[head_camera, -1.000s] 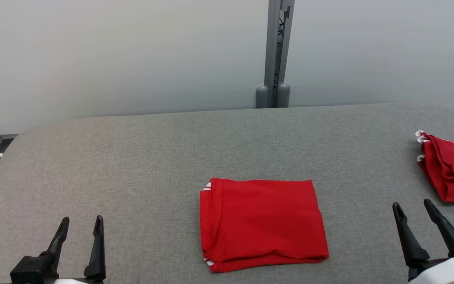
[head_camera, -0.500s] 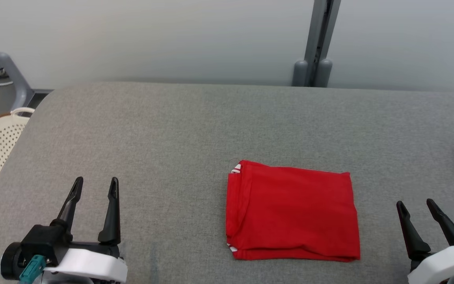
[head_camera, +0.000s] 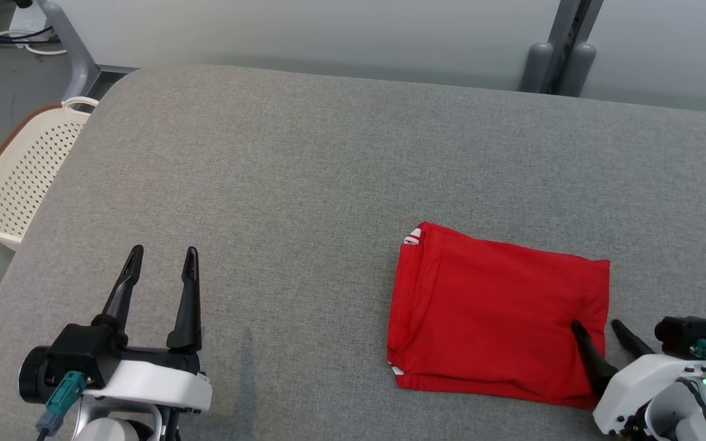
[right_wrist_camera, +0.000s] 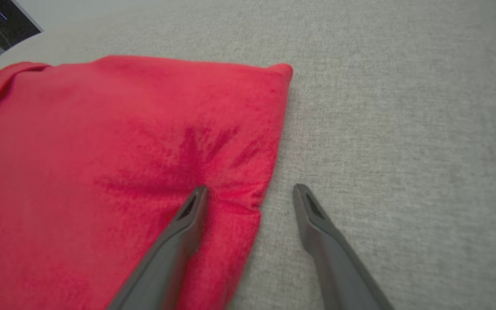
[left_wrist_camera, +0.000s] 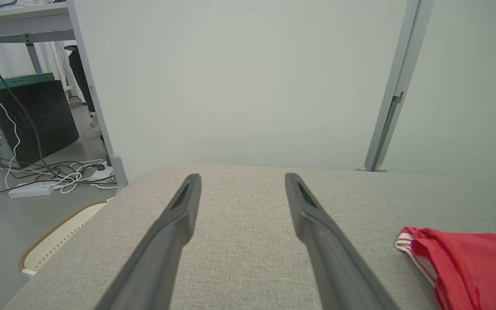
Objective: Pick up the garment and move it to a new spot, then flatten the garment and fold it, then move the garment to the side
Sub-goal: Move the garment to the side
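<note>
Near the table's front edge, right of middle: garment (head_camera: pixel 500 318) lies as a folded rectangle, flat on the table (head_camera: pixel 304 184).
Done: pickup, flattening and folding look finished, judging by the neat stacked layers.
Left to do: the move to the side; the garment is not yet lifted.
Right gripper (head_camera: pixel 597 326): jaws apart, straddling the garment's right edge. One finger presses the cloth, with creases fanning from its tip, and the other sits over bare table. Nothing is clamped.
Left gripper (head_camera: pixel 164 251): jaws apart, empty, over bare table toward the front-left corner, well apart from the garment.
Garment cloth: red, soft, matte knit. White striped trim peeks out at both left corners, layered edges run along the left side, and the right edge is rounded and puffy.
Table surface: grey woven fabric, padded look, rounded corners.
Fingers (right_wrist_camera: pixel 166 249): long, dark, tapered, hard and smooth.
Basket (head_camera: pixel 22 177): cream perforated plastic with a brown rim, on the floor beyond the table's left edge.
</note>
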Controlling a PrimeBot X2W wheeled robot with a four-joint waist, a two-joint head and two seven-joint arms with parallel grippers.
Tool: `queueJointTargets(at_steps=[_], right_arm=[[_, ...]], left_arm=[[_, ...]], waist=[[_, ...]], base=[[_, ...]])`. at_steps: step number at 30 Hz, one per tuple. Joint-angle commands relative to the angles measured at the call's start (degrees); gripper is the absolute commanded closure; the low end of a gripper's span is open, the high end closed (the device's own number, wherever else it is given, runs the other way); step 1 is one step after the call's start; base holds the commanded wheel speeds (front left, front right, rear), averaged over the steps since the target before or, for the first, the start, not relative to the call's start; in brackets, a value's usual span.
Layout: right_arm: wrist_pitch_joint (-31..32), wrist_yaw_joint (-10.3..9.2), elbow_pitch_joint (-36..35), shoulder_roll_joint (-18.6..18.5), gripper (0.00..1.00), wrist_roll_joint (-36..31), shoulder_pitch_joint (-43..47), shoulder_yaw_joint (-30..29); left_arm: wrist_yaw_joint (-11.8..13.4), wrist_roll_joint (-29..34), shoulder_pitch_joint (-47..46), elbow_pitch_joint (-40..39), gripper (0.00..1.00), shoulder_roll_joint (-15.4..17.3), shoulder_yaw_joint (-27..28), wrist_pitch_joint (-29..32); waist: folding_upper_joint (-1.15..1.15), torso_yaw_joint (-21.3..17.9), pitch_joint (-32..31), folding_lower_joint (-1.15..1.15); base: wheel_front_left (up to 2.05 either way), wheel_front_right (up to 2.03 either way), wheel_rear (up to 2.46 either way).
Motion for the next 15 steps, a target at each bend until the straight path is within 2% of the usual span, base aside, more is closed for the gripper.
queueJointTargets(at_steps=[1,3,4,6,10,15], right_arm=[[1.05,0.01,1.51,0.21,0.00,0.66,-0.06,1.00],[1.32,0.02,3.54,0.29,0.00,1.90,-1.14,2.75],[2.05,0.02,4.49,0.37,0.15,2.77,-1.59,3.86],[2.34,0.09,5.62,0.34,1.00,4.09,-2.38,5.95],[1.07,0.06,5.97,-1.28,1.00,5.85,-4.04,9.13],[-2.18,0.00,4.68,-4.15,1.00,6.05,-5.68,11.56]], left_arm=[[-0.34,-0.16,-0.95,0.23,0.00,0.12,0.19,-0.30],[-0.40,-0.23,-1.28,0.70,0.00,0.06,0.17,-0.60],[-0.48,-0.26,-1.50,0.91,0.00,0.03,0.05,-0.73],[-0.73,-0.26,-1.86,1.39,0.00,0.04,-0.09,-0.96],[-0.90,-0.30,-2.23,2.29,0.00,0.12,-0.15,-1.42],[-1.24,-0.29,-0.98,3.12,0.00,0.84,-0.31,-1.55]], waist=[[0.00,-0.07,0.01,0.00],[0.00,-0.24,0.10,0.00],[0.00,-0.32,0.14,0.00],[0.00,-0.57,0.22,0.00],[0.00,-1.55,0.11,0.00],[0.00,-4.88,-1.26,0.00]], base=[[0.00,0.00,0.00],[0.00,0.00,0.00],[0.00,0.00,0.00],[0.00,0.00,0.00],[0.00,0.00,0.00],[0.00,0.00,0.00]])
